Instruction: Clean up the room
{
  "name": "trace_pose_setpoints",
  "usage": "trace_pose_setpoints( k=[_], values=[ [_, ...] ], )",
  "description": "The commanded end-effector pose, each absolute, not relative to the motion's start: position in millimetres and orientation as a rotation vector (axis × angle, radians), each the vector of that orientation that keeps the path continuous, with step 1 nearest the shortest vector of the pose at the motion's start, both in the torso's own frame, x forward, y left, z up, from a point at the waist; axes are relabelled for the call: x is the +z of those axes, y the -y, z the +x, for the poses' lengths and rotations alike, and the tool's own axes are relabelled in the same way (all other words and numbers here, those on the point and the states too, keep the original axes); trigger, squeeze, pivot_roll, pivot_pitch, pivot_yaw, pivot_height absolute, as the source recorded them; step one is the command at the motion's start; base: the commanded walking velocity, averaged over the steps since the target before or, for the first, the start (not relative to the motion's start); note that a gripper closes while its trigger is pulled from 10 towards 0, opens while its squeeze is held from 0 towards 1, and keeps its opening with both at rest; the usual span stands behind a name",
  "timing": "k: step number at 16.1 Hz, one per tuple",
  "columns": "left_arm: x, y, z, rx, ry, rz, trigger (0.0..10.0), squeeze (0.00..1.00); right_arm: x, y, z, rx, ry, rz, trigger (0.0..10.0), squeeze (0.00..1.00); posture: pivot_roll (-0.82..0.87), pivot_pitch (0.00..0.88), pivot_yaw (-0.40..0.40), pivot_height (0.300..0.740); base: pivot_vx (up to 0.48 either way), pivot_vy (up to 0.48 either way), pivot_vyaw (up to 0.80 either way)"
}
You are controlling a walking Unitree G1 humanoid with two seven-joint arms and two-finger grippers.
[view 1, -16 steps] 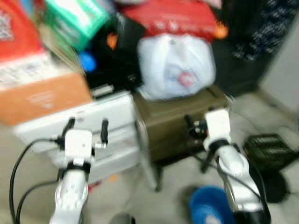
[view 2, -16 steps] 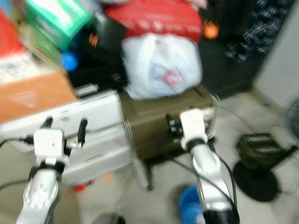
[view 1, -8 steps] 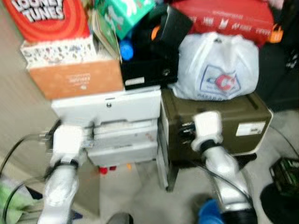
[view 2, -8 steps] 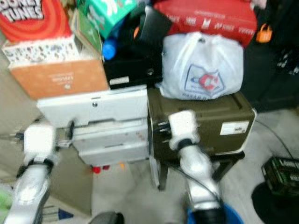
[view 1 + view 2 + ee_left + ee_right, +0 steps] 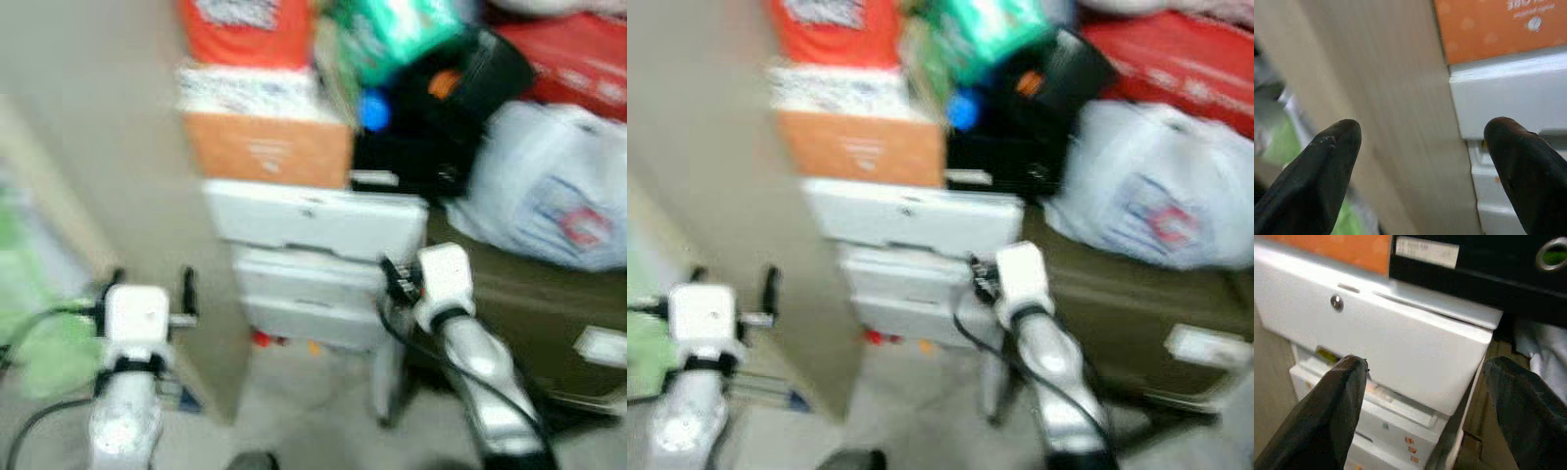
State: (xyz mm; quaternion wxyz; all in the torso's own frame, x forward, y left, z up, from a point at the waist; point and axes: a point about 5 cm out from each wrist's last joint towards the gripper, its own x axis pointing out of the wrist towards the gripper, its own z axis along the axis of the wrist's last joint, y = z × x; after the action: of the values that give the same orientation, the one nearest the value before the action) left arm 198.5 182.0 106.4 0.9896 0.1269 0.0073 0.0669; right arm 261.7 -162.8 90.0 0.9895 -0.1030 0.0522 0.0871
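Since a second ago the view is swung left, so the white drawer unit [image 5: 313,259] is centred and a beige wall [image 5: 88,117] revealed; both the left gripper [image 5: 1420,166] and right gripper [image 5: 1425,396] are held spread and empty, so clean-up is judged unstarted.

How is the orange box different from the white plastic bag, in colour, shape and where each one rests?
The orange box is orange with flat, straight sides; the white plastic bag is pale, soft and rounded. The box sits on the white drawer unit; the bag rests on the dark olive case. Both are in the same stacked pile.
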Motion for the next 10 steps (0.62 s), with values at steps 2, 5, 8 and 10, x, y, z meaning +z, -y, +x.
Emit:
trace_pose_setpoints(
  k=[2, 5, 8, 10],
  values=[
    [111, -186, 198, 0.144, -0.009, 0.294, 10.0, 0.0, 94, 169, 257, 0.173, -0.097, -0.217, 10.0, 0.0, -0.03, 0.0, -0.012, 0.74, 0.0, 0.0, 0.8],
    [108, -191, 186, 0.207, -0.024, 0.332, 10.0, 0.0, 90, 186, 241, 0.173, -0.134, -0.257, 10.0, 0.0, -0.04, 0.0, -0.011, 0.74, 0.0, 0.0, 0.8],
    [108, -195, 184, 0.231, -0.031, 0.331, 10.0, 0.0, 91, 184, 241, 0.194, -0.131, -0.266, 10.0, 0.0, -0.04, 0.0, -0.019, 0.74, 0.0, 0.0, 0.74],
    [110, -195, 186, 0.231, -0.023, 0.333, 10.0, 0.0, 94, 179, 245, 0.213, -0.12, -0.263, 10.0, 0.0, -0.03, 0.0, -0.025, 0.74, 0.0, 0.0, 0.8]
  ],
)
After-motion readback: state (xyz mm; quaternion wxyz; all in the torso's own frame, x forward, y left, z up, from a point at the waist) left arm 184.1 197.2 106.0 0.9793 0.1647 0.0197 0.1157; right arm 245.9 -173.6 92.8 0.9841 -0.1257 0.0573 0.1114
